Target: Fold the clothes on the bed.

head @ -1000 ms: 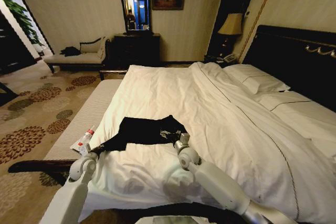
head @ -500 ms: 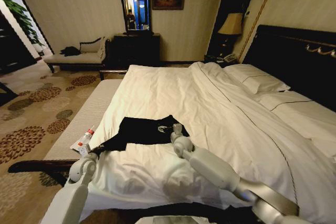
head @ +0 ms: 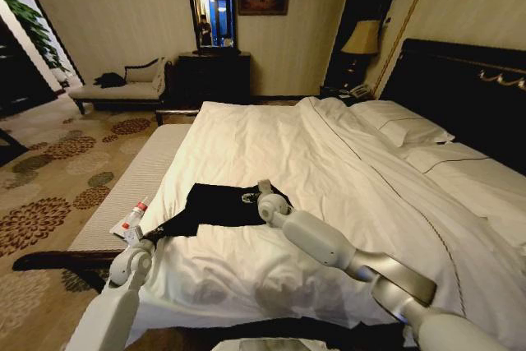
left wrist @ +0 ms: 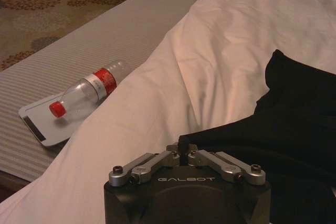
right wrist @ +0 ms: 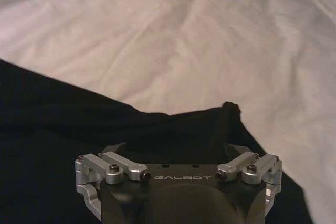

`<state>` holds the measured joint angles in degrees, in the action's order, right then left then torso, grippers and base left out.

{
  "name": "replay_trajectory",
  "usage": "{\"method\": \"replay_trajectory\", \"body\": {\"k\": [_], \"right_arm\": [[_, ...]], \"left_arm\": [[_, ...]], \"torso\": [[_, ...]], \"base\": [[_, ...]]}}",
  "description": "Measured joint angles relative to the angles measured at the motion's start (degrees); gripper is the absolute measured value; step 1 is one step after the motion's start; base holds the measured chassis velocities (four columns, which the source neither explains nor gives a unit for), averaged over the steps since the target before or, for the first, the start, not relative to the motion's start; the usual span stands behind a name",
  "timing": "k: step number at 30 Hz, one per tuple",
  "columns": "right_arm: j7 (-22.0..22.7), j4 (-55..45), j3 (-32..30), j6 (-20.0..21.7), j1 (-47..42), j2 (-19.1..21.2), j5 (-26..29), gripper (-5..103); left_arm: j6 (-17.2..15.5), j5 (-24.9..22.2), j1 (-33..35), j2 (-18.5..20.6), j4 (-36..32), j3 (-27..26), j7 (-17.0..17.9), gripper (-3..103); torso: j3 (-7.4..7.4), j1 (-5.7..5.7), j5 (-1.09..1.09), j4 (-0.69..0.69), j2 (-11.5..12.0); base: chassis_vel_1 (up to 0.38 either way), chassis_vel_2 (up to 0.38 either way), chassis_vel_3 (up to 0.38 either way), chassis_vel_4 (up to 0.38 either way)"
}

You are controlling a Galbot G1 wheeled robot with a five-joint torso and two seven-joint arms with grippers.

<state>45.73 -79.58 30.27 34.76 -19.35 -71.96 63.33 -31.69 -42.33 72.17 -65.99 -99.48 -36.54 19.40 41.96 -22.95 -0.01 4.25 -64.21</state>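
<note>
Black T-shirt on white bed; left hand pinching its edge, right hand spread open above. Bottle on bench surface; patterned carpet.

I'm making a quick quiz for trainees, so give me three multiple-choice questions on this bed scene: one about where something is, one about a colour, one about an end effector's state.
1. Where does the plastic bottle lie?
A. on the pillows
B. on the striped bench beside the bed
C. on the carpet

2. What colour is the bottle's cap?
A. red
B. blue
C. white

3. What state is the left end effector in?
A. wide open above the sheet
B. shut on the black T-shirt
C. holding the bottle

Answers: 1 B, it rests on a flat card on the bench; 2 A, the cap shows red; 3 B, dark cloth is pinched between its closed fingers.
</note>
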Motion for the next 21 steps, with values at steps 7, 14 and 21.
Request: {"method": "replay_trajectory", "body": {"k": [7, 14, 21], "right_arm": [[3.45, 1.23, 1.36, 3.49, 0.65, -0.96, -0.23, 103], [2.43, 3.31, 2.13, 2.68, 1.01, -2.39, -1.79, 79], [2.3, 3.88, 2.88, 2.73, 0.4, -3.12, -1.79, 50]], "left_arm": [[0.07, -0.04, 0.1, 0.16, 0.46, 0.0, 0.04, 2], [0.13, -0.32, -0.29, 0.56, 1.15, 0.11, 0.09, 2], [0.16, -0.85, -0.82, 1.12, 1.85, 0.08, 0.16, 2]], "torso": [[0.0, 0.0, 0.0, 0.01, 0.0], [0.0, 0.0, 0.0, 0.01, 0.0], [0.0, 0.0, 0.0, 0.0, 0.0]], "base": [[0.0, 0.0, 0.0, 0.0], [0.0, 0.0, 0.0, 0.0], [0.0, 0.0, 0.0, 0.0]]}}
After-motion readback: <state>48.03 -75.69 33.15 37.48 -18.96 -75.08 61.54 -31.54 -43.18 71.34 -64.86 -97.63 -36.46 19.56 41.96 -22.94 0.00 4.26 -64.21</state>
